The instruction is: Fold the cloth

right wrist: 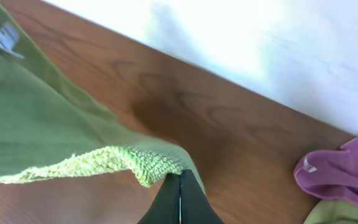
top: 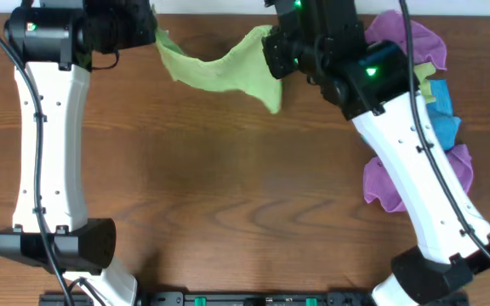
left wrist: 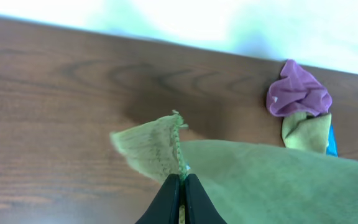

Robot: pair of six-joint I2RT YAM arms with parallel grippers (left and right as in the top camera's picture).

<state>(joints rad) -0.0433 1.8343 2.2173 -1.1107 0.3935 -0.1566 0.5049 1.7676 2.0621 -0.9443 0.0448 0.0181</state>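
The lime-green cloth (top: pixel 219 70) hangs stretched between my two grippers near the table's far edge, sagging in the middle above the wood. My left gripper (left wrist: pixel 183 179) is shut on one corner of the cloth (left wrist: pixel 260 180); its hemmed edge sticks up past the fingertips. My right gripper (right wrist: pixel 180 177) is shut on the other corner of the cloth (right wrist: pixel 48 134), whose fuzzy edge curls beside the tips. In the overhead view the left gripper (top: pixel 149 32) is at the far left and the right gripper (top: pixel 272 44) at the far centre.
A pile of cloths lies along the right side: purple cloths (top: pixel 407 41), (top: pixel 381 183), a blue one (top: pixel 441 115) and a duller olive-green one (left wrist: pixel 306 132). The purple cloth also shows in the right wrist view (right wrist: pixel 340 174). The wooden table (top: pixel 228 187) spreads below.
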